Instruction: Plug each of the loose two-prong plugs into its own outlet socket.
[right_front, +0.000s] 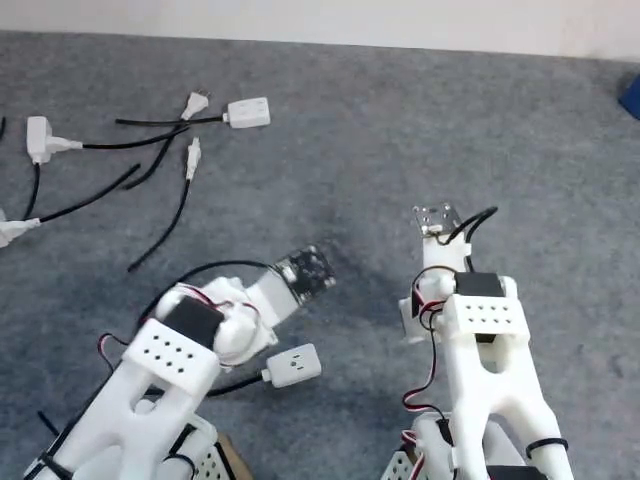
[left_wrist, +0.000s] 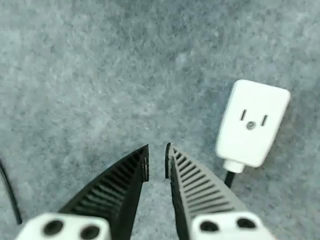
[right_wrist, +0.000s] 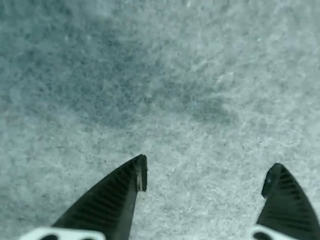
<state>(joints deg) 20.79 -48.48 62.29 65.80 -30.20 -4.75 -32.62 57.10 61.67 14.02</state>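
Grey, felt-like fabric covers the tabletop (right_front: 420, 140), and the near outlet socket (right_front: 293, 365) lies on it face up, right beside the left arm (right_front: 180, 350). A black cord (right_front: 238, 384) runs from this socket back under that arm. In the left wrist view the same socket (left_wrist: 252, 122) shows its two slots and round hole, and lies just off to one side of the left gripper (left_wrist: 157, 162). That gripper's black ribbed fingers (left_wrist: 125, 185) are almost closed, with only a thin slit between the tips. It grips nothing and is poised over bare fabric.

Well beyond the near outlet socket, far from both arms, a second outlet socket (right_front: 248, 113) lies on its own black cord. Just beside that second socket is one loose plug (right_front: 196, 103). Another loose plug (right_front: 193, 155) lies a little nearer to the near outlet socket, its cord trailing back toward the arms. Farther off to the same side sits a white adapter block (right_front: 38, 138) with a cord.

On the other side of the near outlet socket stands the right arm (right_front: 480, 320). The right gripper (right_wrist: 207, 175) is spread wide, its fingertips (right_wrist: 140, 170) far apart, with nothing between them but grey fabric.
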